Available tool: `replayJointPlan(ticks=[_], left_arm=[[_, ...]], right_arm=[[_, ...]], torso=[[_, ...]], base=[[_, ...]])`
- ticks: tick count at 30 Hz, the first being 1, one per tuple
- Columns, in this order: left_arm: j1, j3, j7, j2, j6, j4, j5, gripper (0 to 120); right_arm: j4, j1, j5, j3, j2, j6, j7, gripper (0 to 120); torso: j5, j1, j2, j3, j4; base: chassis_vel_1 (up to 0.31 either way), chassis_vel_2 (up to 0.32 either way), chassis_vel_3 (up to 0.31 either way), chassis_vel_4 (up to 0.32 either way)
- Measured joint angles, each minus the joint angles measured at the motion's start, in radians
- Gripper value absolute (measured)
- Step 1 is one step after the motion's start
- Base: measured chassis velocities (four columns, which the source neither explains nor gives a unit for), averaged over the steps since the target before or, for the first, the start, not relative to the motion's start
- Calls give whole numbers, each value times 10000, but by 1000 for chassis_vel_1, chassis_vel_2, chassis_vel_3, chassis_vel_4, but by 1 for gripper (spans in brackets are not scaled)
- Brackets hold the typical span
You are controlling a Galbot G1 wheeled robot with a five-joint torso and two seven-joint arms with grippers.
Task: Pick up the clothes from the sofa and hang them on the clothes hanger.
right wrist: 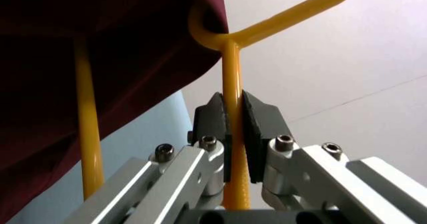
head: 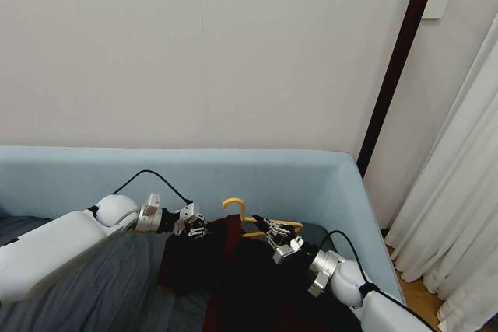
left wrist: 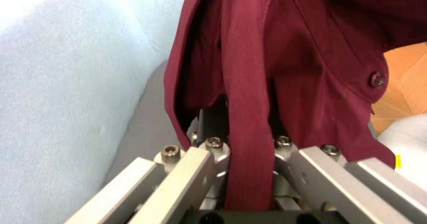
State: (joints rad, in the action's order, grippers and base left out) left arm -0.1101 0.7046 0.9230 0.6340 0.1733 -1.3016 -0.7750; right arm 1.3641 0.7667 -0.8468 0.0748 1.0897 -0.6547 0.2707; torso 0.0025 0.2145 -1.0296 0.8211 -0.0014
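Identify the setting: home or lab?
Probably a home-style living room: light blue sofa against a plain wall, white curtains beside it. Over the sofa, the left gripper holds a maroon shirt and the right gripper holds a yellow hanger.

Plain off-white wall (head: 194, 52) takes up most of the top half. Pale blue fabric sofa (head: 257, 172) runs across the lower part, with a dark grey seat. Dark brown wooden frame (head: 393, 75) upper right, white sheer curtains (head: 459, 207) far right, and a sliver of light wooden floor (head: 418, 295) bottom right.
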Motion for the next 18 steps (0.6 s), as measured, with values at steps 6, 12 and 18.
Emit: replayJointPlan(ticks=[6,12,18], left_arm=[[-273,-421,9,-87,12,1,-109,2],[-714,-1120,126,-154,-1,77,-136,2],[-982,-1468,184,-305,17,300,-160,2]], right_arm=[[111,45,246,140,-48,117,110,11],[442,221,949,308,-198,343,-34,32],[1005,639,2315,339,-656,426,-398,55]], torso=[[0,0,0,0,0],[0,0,0,0,0],[0,0,0,0,0]], base=[[0,0,0,0],[0,0,0,0],[0,0,0,0]])
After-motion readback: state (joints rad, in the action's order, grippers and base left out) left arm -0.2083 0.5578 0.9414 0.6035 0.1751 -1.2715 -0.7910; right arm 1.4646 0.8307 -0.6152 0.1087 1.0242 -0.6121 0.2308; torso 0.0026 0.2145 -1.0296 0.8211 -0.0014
